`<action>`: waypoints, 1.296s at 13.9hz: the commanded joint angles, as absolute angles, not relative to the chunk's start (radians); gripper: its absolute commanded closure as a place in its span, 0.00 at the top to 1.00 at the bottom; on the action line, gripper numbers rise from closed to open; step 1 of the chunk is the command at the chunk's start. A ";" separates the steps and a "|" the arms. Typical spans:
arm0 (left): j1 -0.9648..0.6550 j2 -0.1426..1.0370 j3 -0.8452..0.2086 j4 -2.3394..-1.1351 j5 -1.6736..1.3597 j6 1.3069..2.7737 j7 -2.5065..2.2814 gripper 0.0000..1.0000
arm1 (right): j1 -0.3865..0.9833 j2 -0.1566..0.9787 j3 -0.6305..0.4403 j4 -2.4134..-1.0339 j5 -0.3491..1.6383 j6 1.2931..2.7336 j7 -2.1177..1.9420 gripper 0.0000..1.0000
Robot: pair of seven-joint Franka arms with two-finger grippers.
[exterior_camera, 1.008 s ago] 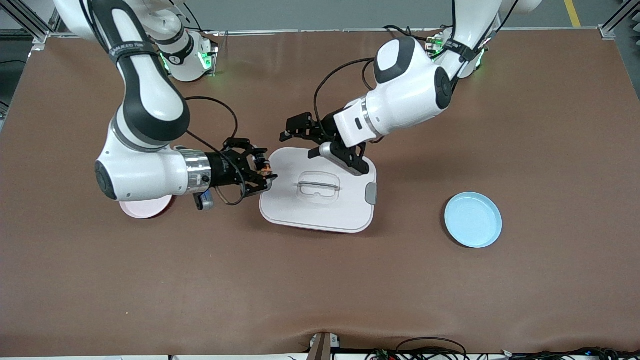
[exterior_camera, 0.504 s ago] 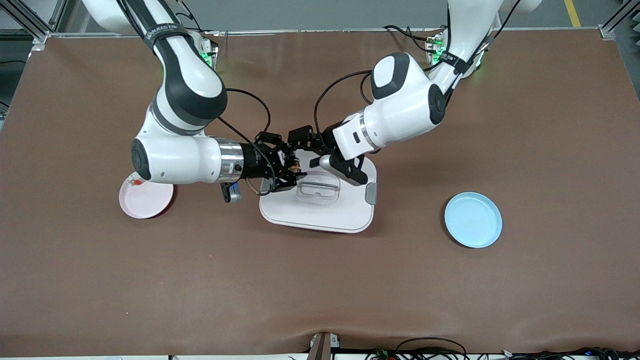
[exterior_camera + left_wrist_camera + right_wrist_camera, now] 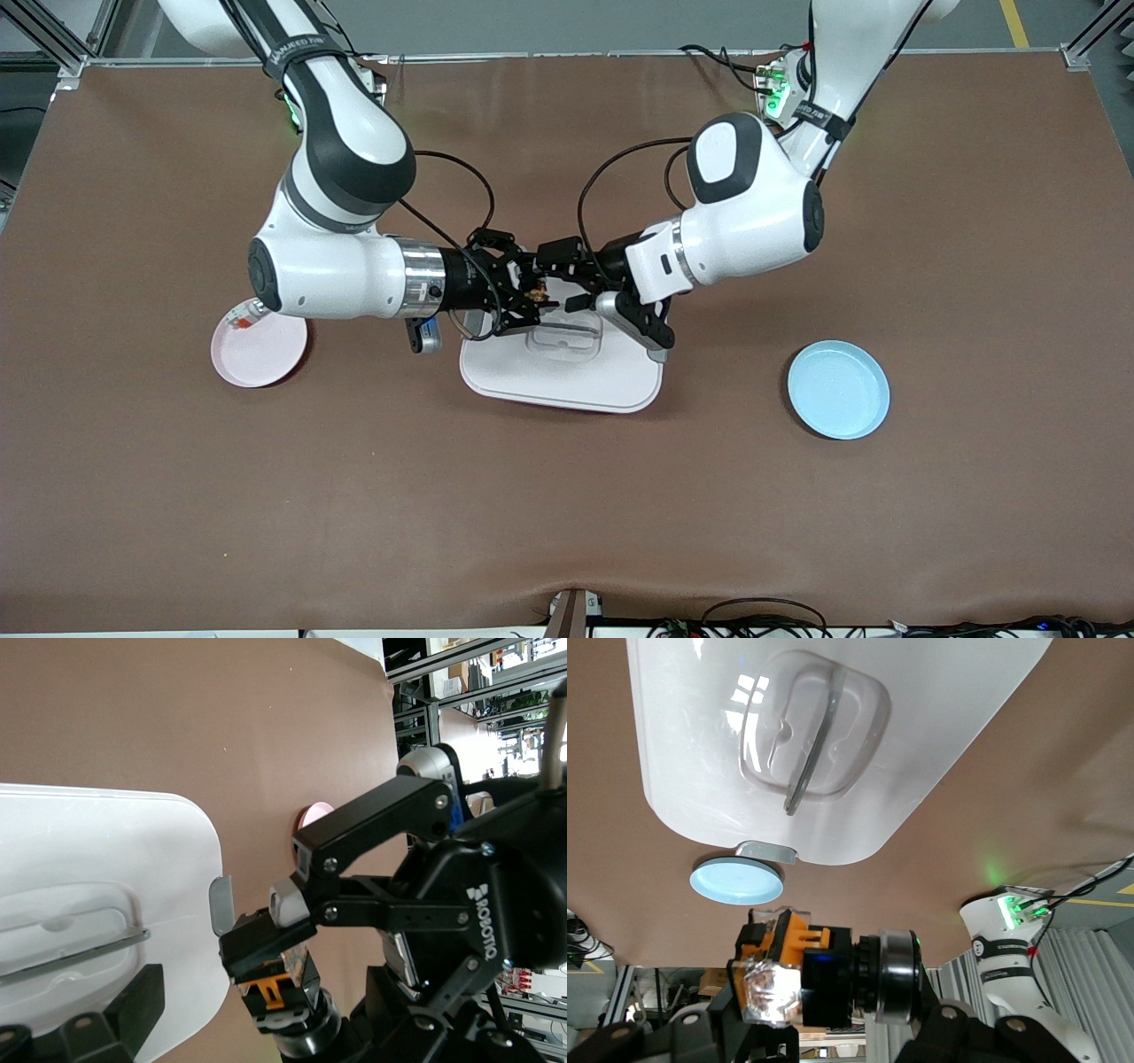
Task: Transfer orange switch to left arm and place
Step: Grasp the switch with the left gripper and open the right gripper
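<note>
Over the large white rounded plastic box, the right gripper pinches the tiny black-and-orange switch while the left gripper gapes wide beside it; a misaligned handover could drop it onto the lid.

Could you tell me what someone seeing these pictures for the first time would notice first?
The eye goes to the two black grippers meeting over the large white rounded plastic box at mid-table: the right gripper is shut on the tiny black-and-orange switch, and the left gripper is open right at it. Next come the round pink plate toward the right arm's end and the round blue plate toward the left arm's end.
</note>
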State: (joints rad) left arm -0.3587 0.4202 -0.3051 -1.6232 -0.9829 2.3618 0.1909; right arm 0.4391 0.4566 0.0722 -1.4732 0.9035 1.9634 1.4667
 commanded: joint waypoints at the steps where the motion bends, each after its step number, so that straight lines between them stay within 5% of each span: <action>1: -0.354 0.423 -0.308 -1.615 -1.009 2.349 0.222 1.00 | 0.465 0.454 0.066 -1.470 0.927 2.011 1.514 0.00; 7: -0.351 0.440 -0.308 -1.615 -1.011 2.349 0.238 1.00 | 0.462 0.456 0.063 -1.465 0.999 2.019 1.526 0.00; 10: -0.350 0.440 -0.308 -1.615 -1.014 2.344 0.259 0.38 | 0.463 0.456 0.064 -1.465 1.000 2.023 1.526 0.00; 13: -0.350 0.439 -0.308 -1.615 -1.015 2.342 0.259 0.07 | 0.463 0.456 0.064 -1.465 1.005 2.029 1.528 0.00; 14: -0.350 0.439 -0.308 -1.615 -1.017 2.342 0.259 0.00 | 0.463 0.456 0.063 -1.465 1.015 2.039 1.528 0.00; 18: -0.350 0.439 -0.308 -1.615 -1.017 2.342 0.259 0.00 | 0.465 0.456 0.064 -1.465 1.020 2.040 1.526 0.00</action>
